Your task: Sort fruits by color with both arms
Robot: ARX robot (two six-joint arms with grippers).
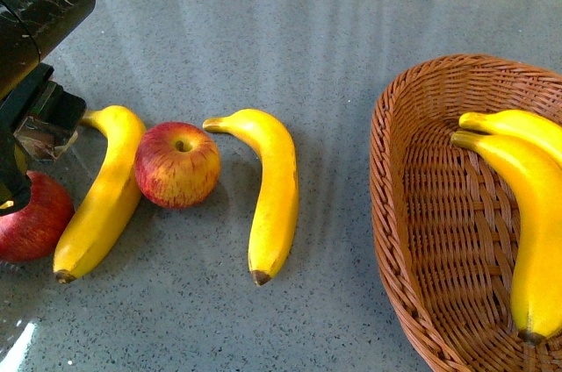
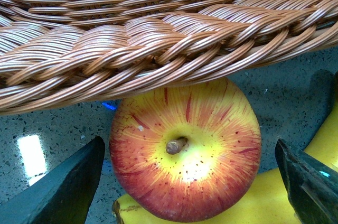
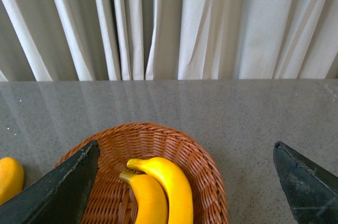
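Between the left end effector's [image 2: 188,140] wide-spread fingers sits a streaked apple [image 2: 185,155], untouched, just beside a wicker rim [image 2: 158,49]. Beneath the right end effector [image 3: 185,143], also wide and empty, two bananas [image 3: 163,187] lie in a basket [image 3: 208,176]. Two loose bananas [image 1: 268,192] and the apples [image 1: 177,164] are unsorted on the bench [image 1: 351,82]; I judge roughly half remains.

front view: left arm [image 1: 35,3] runs off the top and left edges — it covers part of a red apple [image 1: 39,223], itself clipped by the left edge. wicker basket [image 1: 386,170] and the two bananas [image 1: 536,214] in it cut off right and bottom. left wrist view: a basket rim [image 2: 158,49] hides the far side of the streaked apple [image 2: 185,155] — banana [image 2: 264,203] beneath mostly hidden.
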